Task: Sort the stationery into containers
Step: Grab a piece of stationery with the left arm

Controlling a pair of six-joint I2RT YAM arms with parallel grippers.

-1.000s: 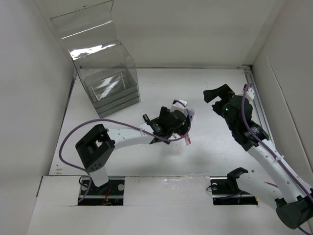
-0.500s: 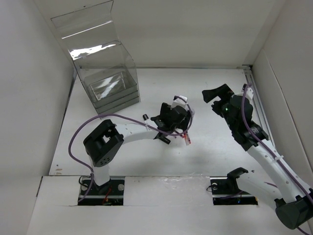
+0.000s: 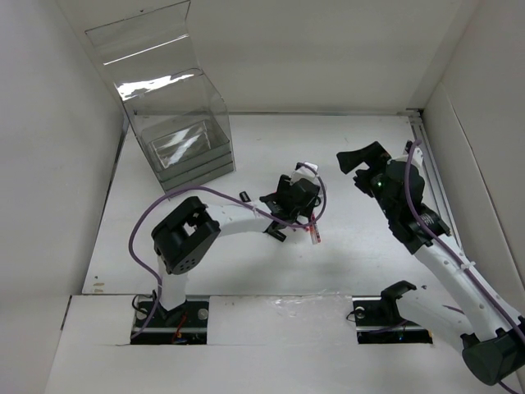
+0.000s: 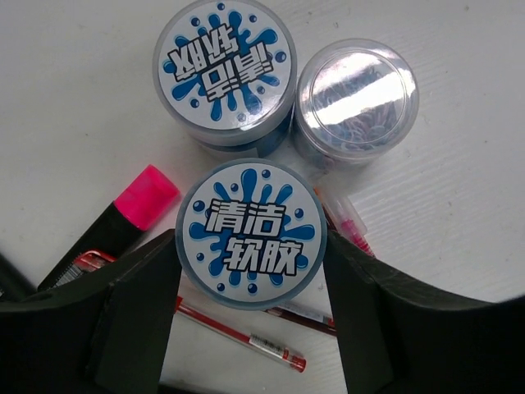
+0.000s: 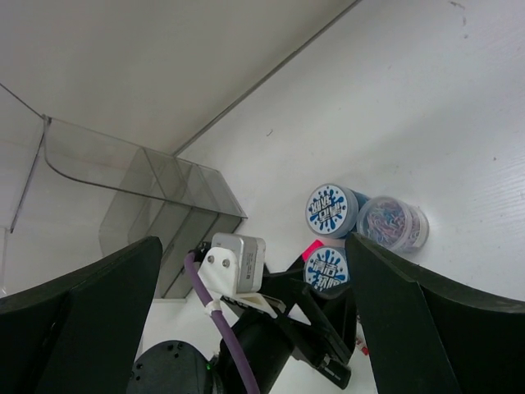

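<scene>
Crowding near tub: far tubs just beyond, marker, red pens beside; left gripper clamps it; right gripper apart.

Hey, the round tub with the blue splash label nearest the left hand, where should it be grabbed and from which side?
Grip the near tub by its round side wall, coming straight down. It stands upright, lid up, with no tub against its left and right flanks, where the left hand straddles it; the other labelled tub and clear-lidded tub crowd its far side.
</scene>
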